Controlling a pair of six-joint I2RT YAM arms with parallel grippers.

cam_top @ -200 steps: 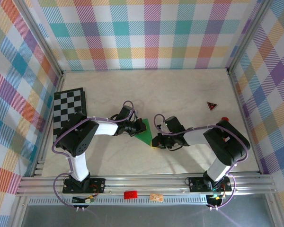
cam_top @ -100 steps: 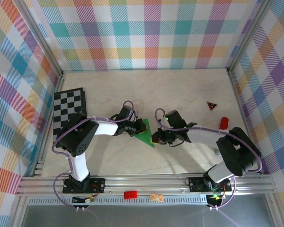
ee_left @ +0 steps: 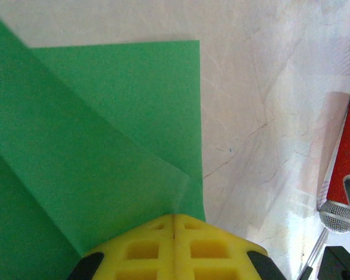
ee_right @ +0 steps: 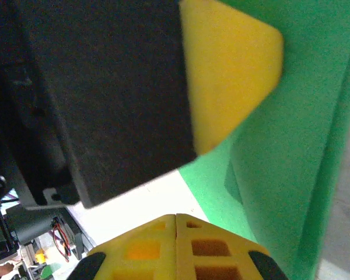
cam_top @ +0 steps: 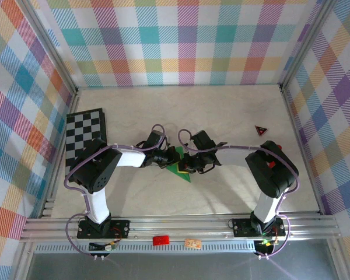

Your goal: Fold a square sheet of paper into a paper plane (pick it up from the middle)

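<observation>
Swinging in from 3 o'clock, the right gripper (cam_top: 188, 165) has closed the gap and now sits just beside the left gripper (cam_top: 170, 157), which has kept its place near the middle of the tabletop (cam_top: 233, 116). Both pairs of jaws are all but fully closed. The square sheet of paper (cam_top: 181, 172), already partly folded, lies flat beneath the two. From above its long axis runs roughly 11 to 5 o'clock, with the free point at 5 o'clock. Seen from the left wrist, the sheet spreads toward 11 o'clock from the closed tips; from the right wrist it lies toward 3 o'clock. Either arm is equally near, so the next crease probably depends on one pinning while the other presses.
</observation>
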